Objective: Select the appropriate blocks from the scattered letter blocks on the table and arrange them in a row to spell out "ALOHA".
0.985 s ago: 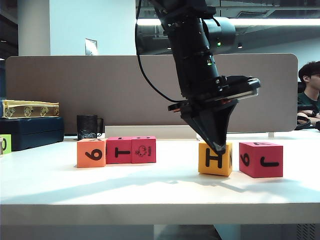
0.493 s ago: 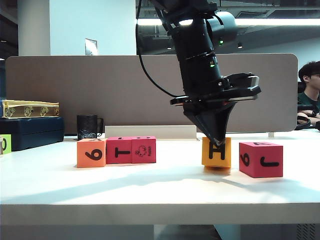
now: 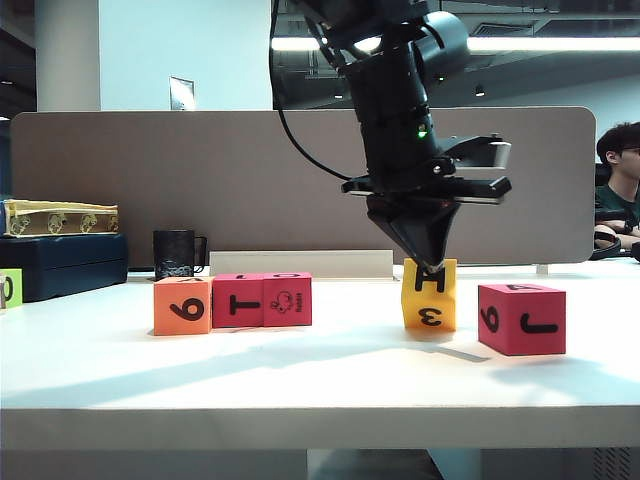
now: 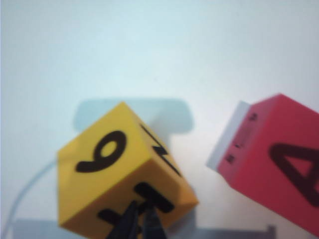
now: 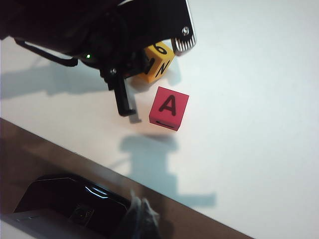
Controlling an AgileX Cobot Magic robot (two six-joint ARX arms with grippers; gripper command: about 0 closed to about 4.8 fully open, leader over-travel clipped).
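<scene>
The left claw [image 3: 432, 268] slants down at the top edge of the yellow block [image 3: 429, 295], its two dark tapered fingers pressed together with almost no gap, their tips against the face printed with a black H. It holds a pinch of that face between them. The yellow block is a matte, sharp-cornered cube tipped up on one lower edge on the desk [image 3: 300, 380], a 3 facing the exterior camera; the left wrist view shows the same cube [image 4: 122, 186] with a 9 and an N on its other faces.

At about 3 o'clock from it, close but apart, a pink-red block [image 3: 521, 318] lies flat, with a black A on top [image 5: 169, 108].

At about 9 o'clock, well apart, an orange block [image 3: 182, 305] marked 6 touches a row of two pink-red blocks [image 3: 262, 299], one with a T, the other with a small animal drawing.

The right claw [image 5: 138, 216] hangs beyond the desk's front edge, blurred in its own camera, fingers shut and empty.

The desk is smooth, white and glossy with a thick front edge.
</scene>
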